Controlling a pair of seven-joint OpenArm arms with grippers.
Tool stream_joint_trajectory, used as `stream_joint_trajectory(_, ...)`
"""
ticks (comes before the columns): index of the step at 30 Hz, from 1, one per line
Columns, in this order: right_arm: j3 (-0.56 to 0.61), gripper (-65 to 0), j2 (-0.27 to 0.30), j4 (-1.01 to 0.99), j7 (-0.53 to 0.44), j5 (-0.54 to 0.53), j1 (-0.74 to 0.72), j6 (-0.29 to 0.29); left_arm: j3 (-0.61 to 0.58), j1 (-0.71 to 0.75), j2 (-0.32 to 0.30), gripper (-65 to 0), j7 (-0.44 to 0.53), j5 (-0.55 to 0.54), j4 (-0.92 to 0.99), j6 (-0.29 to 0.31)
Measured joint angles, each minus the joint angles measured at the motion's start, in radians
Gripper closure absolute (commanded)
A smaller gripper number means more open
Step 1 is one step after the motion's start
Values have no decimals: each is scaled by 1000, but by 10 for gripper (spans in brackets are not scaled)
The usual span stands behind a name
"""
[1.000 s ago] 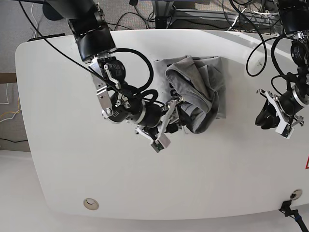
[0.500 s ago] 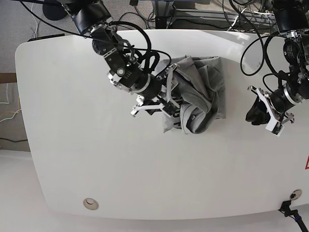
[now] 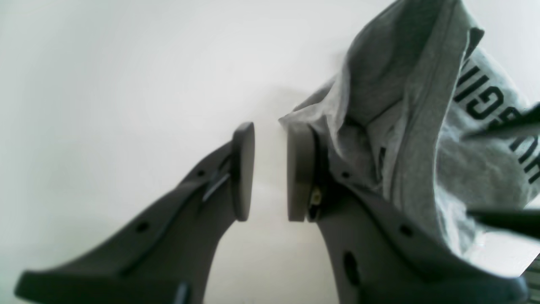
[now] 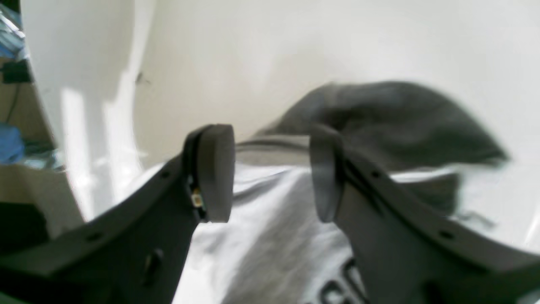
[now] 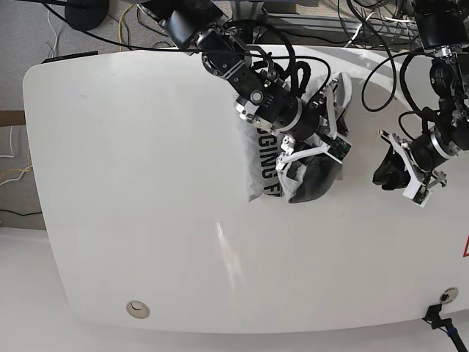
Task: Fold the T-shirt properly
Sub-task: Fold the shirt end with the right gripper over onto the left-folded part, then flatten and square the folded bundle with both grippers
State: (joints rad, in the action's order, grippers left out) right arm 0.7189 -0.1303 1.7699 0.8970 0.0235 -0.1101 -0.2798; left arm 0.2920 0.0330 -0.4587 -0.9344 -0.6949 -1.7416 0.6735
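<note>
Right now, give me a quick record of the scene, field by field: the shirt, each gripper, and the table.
T-shirt: grey, bunched in a heap, not folded flat; black lettering showing on its left part in the base view
right gripper: jaws apart, over the shirt, nothing clamped between the pads
left gripper: jaws slightly apart, empty, beside the shirt's edge
table: white
fold status: not done
</note>
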Motion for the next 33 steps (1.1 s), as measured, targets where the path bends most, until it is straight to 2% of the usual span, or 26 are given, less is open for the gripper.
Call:
stream_joint_trajectory(4, -82, -279, 29, -19, -4, 3, -59, 5, -1, -3, 1, -114, 1, -1, 0, 1)
stream_joint_trajectory(8, -138, -279, 167, -24, 3, 7, -95, 7, 0, 0, 0, -114, 0, 2, 1, 1)
stream_joint_trajectory(10, -158, -279, 207, -26, 6, 17, -94, 8, -1, -2, 0, -114, 0, 0, 1, 1)
stream_joint_trajectory(15, -172, -279, 230, -26, -12, 7, -92, 3, 0, 9, -2, -114, 0, 2, 3, 1)
stream_joint_trajectory(17, -174, -279, 221, -66, -57, 6, -95, 3, 0, 11, -2, -114, 0, 2, 3, 1)
stream_joint_trajectory(23, -168, -279, 114, -269, -169, 14, -89, 3, 0, 11, -2, -114, 0, -1, 2, 1)
stream_joint_trajectory(30, -167, -279, -26, -304, -202, 6, -122, 2, 0, 11, -6, -114, 0, -1, 2, 0)
stream_joint_trajectory(32, -147, -279, -24, -348, -211, -3, -155, 0, 0, 11, -5, -114, 0, -2, 1, 1)
stream_joint_trajectory(33, -116, -279, -13, -371, -222, -2, -169, 23, 0, 12, -6, -114, 0, -2, 1, 1)
